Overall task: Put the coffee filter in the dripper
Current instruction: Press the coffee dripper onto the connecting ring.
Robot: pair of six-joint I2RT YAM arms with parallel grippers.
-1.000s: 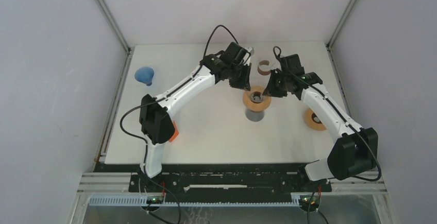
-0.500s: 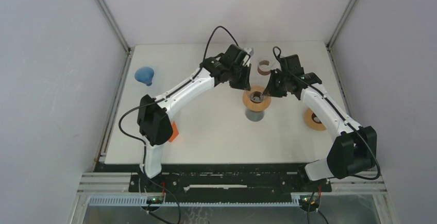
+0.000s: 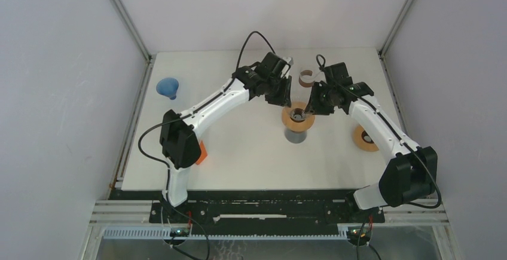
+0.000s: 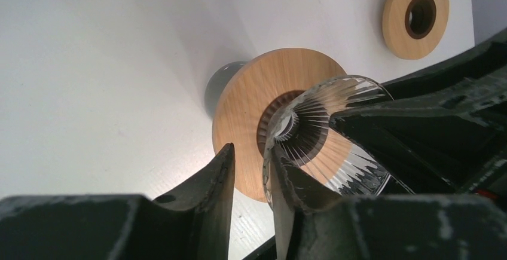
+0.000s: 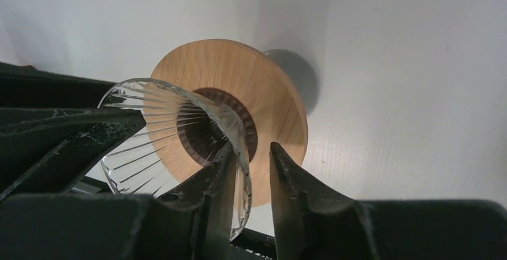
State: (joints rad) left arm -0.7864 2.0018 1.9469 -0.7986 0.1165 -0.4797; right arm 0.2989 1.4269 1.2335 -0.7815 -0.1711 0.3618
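A clear ribbed glass dripper cone (image 4: 317, 122) sits in a round wooden collar (image 4: 251, 98) on a grey cup (image 4: 218, 83), at mid-table in the top view (image 3: 297, 118). My left gripper (image 4: 250, 152) straddles the cone's rim: one finger is inside against the glass, and the other is outside with a gap. My right gripper (image 5: 252, 147) straddles the opposite rim (image 5: 161, 122) the same way, with its outer finger clear of the glass. Both are slightly open. I see no paper coffee filter in any view.
A second wooden ring (image 3: 364, 138) lies to the right. A blue funnel-shaped cone (image 3: 169, 86) stands at the far left. A small brown curved piece (image 3: 306, 78) lies at the back. An orange object (image 3: 202, 152) is beside the left arm's elbow.
Both wrists have stayed almost in place over the collar. The cone and collar stay on the grey cup.
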